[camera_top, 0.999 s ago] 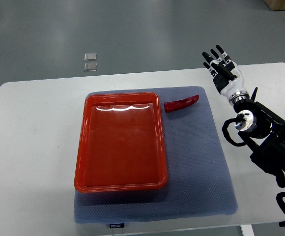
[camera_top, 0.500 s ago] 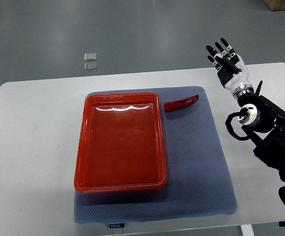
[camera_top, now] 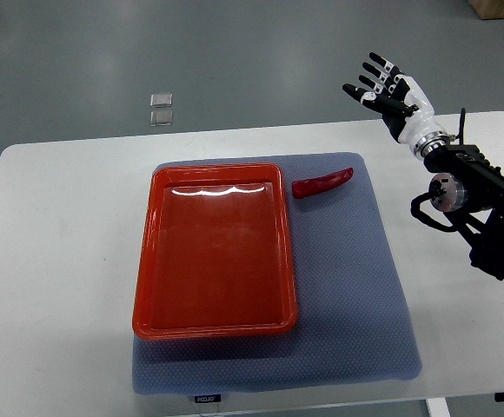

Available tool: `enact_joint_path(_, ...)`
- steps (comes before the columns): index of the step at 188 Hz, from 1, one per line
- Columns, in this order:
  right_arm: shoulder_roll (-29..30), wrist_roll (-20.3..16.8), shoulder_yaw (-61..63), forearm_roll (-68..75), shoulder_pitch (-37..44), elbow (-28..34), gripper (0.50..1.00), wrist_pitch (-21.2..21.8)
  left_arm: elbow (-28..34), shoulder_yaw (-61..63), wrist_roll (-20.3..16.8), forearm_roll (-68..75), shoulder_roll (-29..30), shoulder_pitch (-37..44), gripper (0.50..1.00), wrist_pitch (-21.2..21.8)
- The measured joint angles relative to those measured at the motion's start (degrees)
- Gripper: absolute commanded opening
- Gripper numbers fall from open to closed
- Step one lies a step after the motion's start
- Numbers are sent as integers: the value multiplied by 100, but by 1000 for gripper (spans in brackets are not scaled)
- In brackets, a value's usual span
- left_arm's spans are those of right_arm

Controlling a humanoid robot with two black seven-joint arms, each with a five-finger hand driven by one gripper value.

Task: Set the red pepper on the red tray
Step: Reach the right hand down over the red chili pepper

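- While the red pepper point(camera_top: 322, 183) lies on the grey mat point(camera_top: 356, 287), just beside the upper right corner of the red tray point(camera_top: 214, 322) and apart from its rim, nothing of the task is yet done.
- Right hand point(camera_top: 389, 89): raised beyond the far edge of the white counter point(camera_top: 61, 261), well apart from the pepper, fingers spread, holding nothing.
- Left hand: not in view.
- Red tray: empty, lying on the mat's left half.
- Step in hand, as judged: the reach toward the pepper. To do it well, the hand should come down and to the left over the pepper's middle, fingers kept spread until they straddle its slim body, then close across its width (the stem end points toward the tray). A grip at the thin tip would likely let it swing.
- Carry needed: short; lift clear of the tray's rim, release over the tray floor.
- Change from half a second ago: the hand has turned its fingers leftward, toward the pepper, and sits slightly higher in the top view; pepper and tray unmoved.
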Motion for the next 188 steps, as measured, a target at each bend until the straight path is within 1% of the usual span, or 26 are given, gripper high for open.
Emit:
enact_joint_path(20,-362,-94,-708,-367,293,99,913,120,0,0,0,-1,0,-4,1000,0)
enact_joint_path(53,-976,-114,-1637,-1066,827,492,913,675,0,0,0,-1,0,-6,1000,0)
enact_joint_path(68,-1183,-121,-2009,-1736,1086,744,913,879,0,0,0,-1,0,-7,1000,0)
enact_joint_path(91,-1279,-124,-2483,-3114,1405,955,911,988,0,0,0,-1,0,-10,1000,0)
enact_joint_path(116,-1219,-122,-2719,-4438,1458,954,909,953,0,0,0,0,0,-7,1000,-1)
enact_joint_path(139,-994,-121,-2875,-5397,1426,863,907,750,0,0,0,0,0,-9,1000,-2)
enact_joint_path(157,-831,-122,-3098,-5781,1407,702,903,553,0,0,0,0,0,-5,1000,-2)
enact_joint_path(188,-608,-206,-3502,-5914,1405,321,891,257,0,0,0,1,0,-7,1000,-2)
